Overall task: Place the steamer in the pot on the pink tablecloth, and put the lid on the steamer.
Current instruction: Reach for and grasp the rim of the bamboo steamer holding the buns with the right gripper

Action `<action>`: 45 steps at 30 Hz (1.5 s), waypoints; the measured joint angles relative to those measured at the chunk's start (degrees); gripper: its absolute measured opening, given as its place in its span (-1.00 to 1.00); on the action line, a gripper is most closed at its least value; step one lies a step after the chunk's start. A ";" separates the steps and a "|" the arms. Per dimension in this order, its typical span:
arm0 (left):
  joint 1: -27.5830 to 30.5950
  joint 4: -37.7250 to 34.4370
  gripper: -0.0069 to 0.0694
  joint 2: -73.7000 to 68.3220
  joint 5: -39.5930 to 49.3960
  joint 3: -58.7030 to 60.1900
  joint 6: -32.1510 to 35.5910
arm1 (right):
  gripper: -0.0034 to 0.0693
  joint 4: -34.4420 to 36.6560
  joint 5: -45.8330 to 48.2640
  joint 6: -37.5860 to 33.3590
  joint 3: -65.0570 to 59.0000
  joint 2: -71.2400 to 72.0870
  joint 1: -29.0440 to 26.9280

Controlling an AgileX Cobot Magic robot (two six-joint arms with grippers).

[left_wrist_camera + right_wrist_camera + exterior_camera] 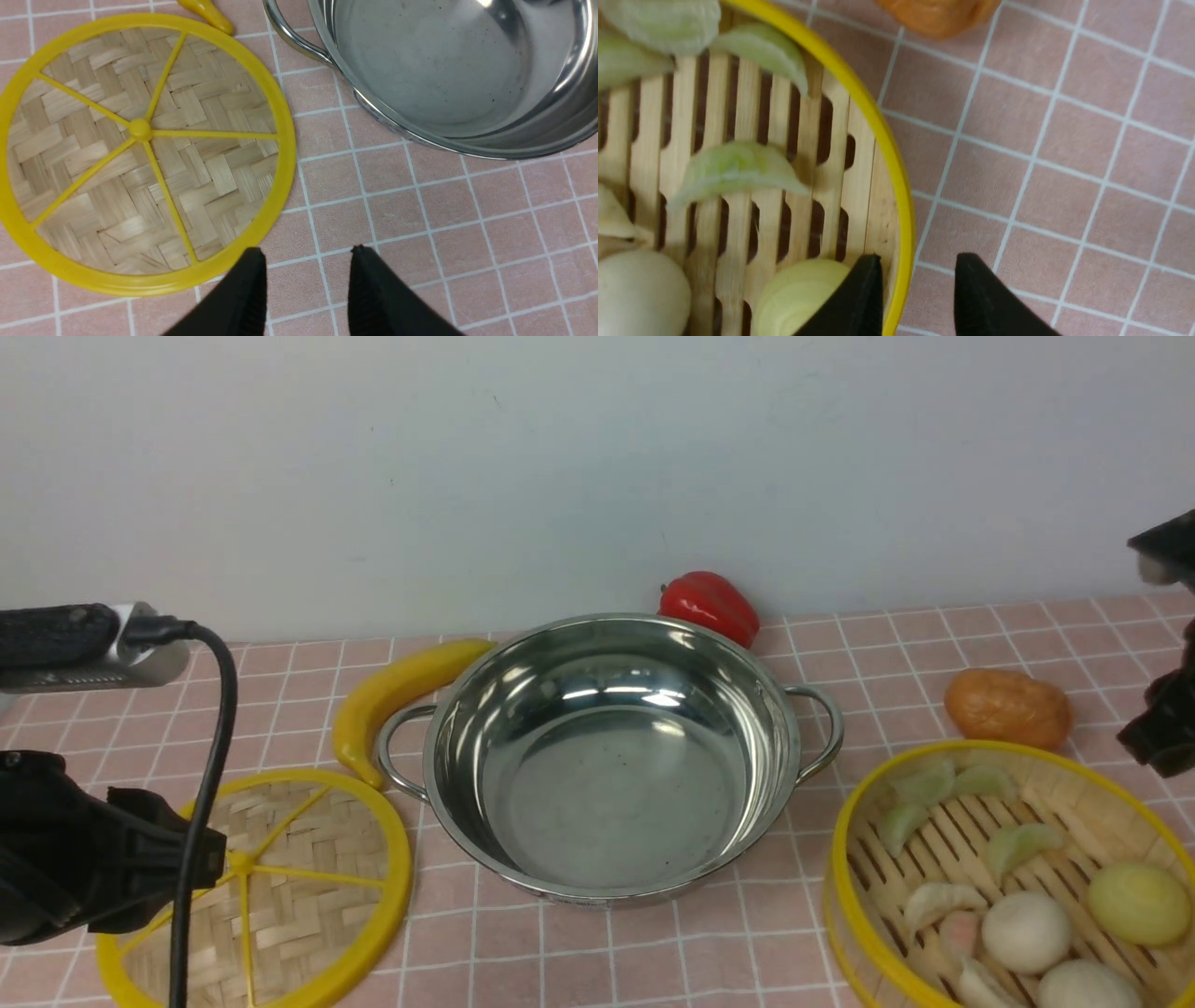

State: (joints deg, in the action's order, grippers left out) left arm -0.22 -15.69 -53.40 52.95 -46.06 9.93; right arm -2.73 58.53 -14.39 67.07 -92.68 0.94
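Front view, dial centred on the pot (607, 784). We log it upright on the pink tablecloth (709, 943), its shiny inside catching the lights.

The steamer (1102, 807) sits on the cloth at 4 o'clock from the pot. It is apart from the pot and partly cut by the frame edge. On its slatted floor we see green dumplings (1018, 845) and round buns (1027, 933).

The lid (280, 896) lies flat on the cloth at 8 o'clock. Its rim is just beside the pot's left handle (397, 747), with a strip of cloth between them.

Other items:
- A yellow banana (401, 695) lies at 10 o'clock, its tip near the lid's rim and the left handle.
- A red pepper (709, 602) sits at 1 o'clock, behind the pot's far rim.
- An orange lump (1008, 709) sits at 3 o'clock, just beyond the steamer's far rim.

Left gripper (306, 254): jaws parted, with only cloth showing between them. It hangs over the cloth at the edge of the lid, and one fingertip overlaps the yellow rim in the wrist view. We cannot tell its height above the cloth.

Right gripper (917, 261): jaws parted, gripping nothing. They straddle the steamer's yellow rim. One finger (864, 298) is on the basket side above a yellowish bun (798, 294), the other is over the cloth outside. Neither finger touches the rim
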 joint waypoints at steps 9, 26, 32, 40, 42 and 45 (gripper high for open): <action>0.00 0.00 -0.18 0.00 0.00 0.63 2.82 | -0.24 0.71 0.06 -1.14 0.00 -3.58 0.00; 0.00 0.00 -0.18 0.00 0.00 1.14 3.45 | -0.24 1.93 -6.38 -1.09 0.02 -11.46 0.00; 0.00 0.00 -0.18 0.00 0.00 1.14 3.58 | -0.24 2.12 -7.44 -1.09 0.02 -13.99 0.00; 0.00 0.00 -0.18 0.00 0.00 1.14 3.64 | -0.58 1.50 -8.58 0.90 0.02 -14.29 0.00; 0.00 0.00 -0.18 0.00 0.00 1.14 3.64 | -0.69 0.82 -7.73 1.35 0.02 -14.29 0.00; 0.00 0.00 -0.18 0.00 0.00 1.14 3.64 | -0.75 0.82 -6.82 3.31 0.02 -14.29 0.00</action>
State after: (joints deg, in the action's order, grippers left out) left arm -0.22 -15.69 -53.40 52.95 -44.92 13.58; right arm -1.91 51.71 -11.07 67.09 -106.97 0.94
